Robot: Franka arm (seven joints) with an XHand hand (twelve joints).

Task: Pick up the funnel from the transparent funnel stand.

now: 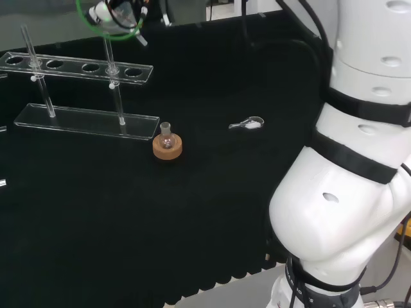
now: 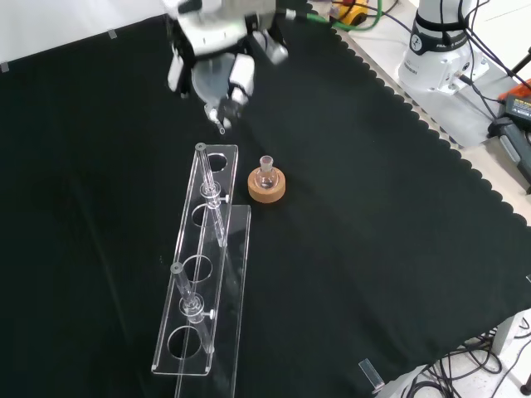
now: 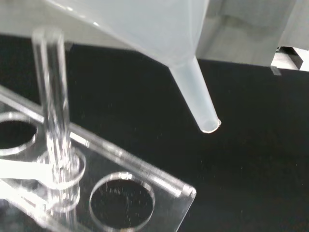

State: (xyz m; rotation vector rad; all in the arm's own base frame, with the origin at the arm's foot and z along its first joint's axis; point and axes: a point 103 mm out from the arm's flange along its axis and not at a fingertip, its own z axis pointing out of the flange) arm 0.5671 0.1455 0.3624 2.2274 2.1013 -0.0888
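My hand (image 2: 207, 33) hangs over the far end of the transparent funnel stand (image 2: 199, 243) in the front view, its fingers curled round the cone of a translucent funnel (image 2: 209, 83). The funnel is lifted clear of the stand, stem pointing down and tilted. From the wrist, the funnel (image 3: 193, 92) has its stem tip above the cloth, just past the corner of the stand (image 3: 159, 176) and beside an end hole. In the head view the hand (image 1: 106, 13) with the funnel's stem (image 1: 141, 40) is above the stand (image 1: 72, 67), near that view's top.
A small round flask on a cork ring (image 2: 266, 182) stands just right of the stand's far end in the front view, and in front of the stand's right end as the cork ring (image 1: 167, 147) in the head view. A small clear scoop-like piece (image 1: 247, 124) lies farther right.
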